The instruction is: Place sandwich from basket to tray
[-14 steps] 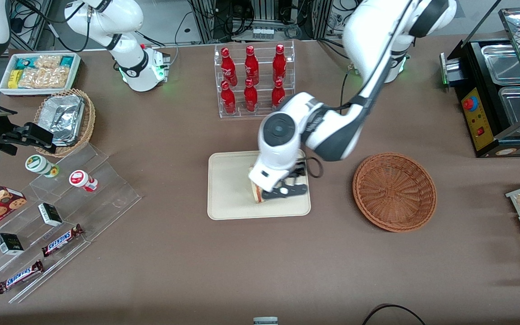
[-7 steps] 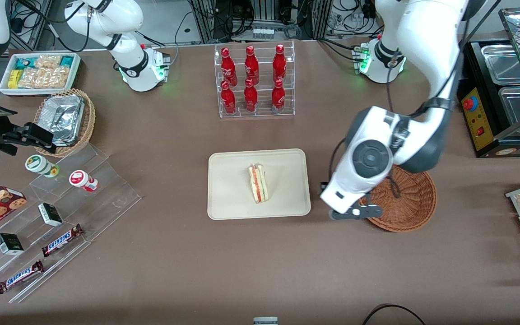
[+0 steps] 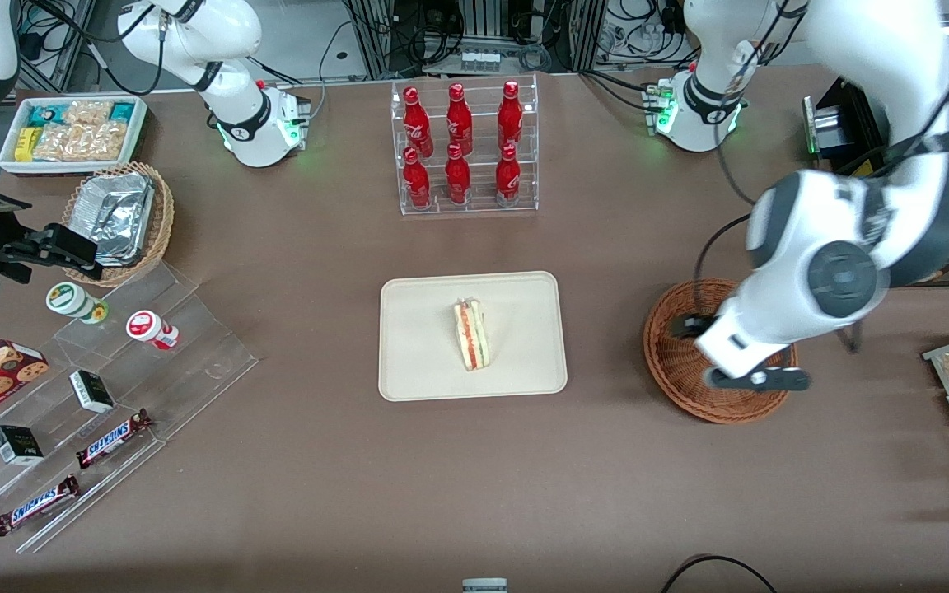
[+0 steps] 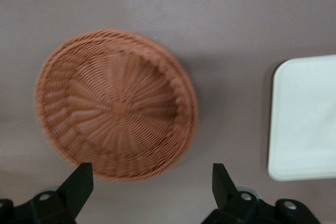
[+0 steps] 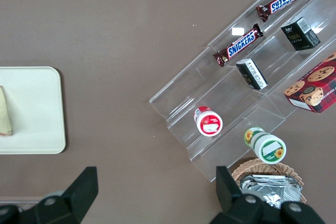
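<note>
The sandwich [image 3: 471,333], a pale wedge with a red and green stripe, lies near the middle of the cream tray [image 3: 417,354], free of any grip. Its end also shows on the tray [image 5: 31,114] in the right wrist view. The reddish-brown wicker basket [image 3: 676,362] stands beside the tray, toward the working arm's end, with nothing in it [image 4: 115,103]. My gripper [image 3: 759,380] hangs above the basket's edge nearest the front camera. It is open [image 4: 149,182], fingers [image 4: 79,182] wide apart with nothing between them. The tray's edge [image 4: 304,119] shows in the left wrist view.
A clear rack of red bottles [image 3: 465,148] stands farther from the camera than the tray. Toward the parked arm's end are a tan basket with foil containers [image 3: 116,218], a white snack box [image 3: 71,132] and acrylic steps with snacks [image 3: 112,395]. A food warmer [image 3: 911,165] sits at the working arm's end.
One second ago the gripper was above the tray at the sandwich. It has risen and swung sideways to above the basket. The sandwich stays on the tray.
</note>
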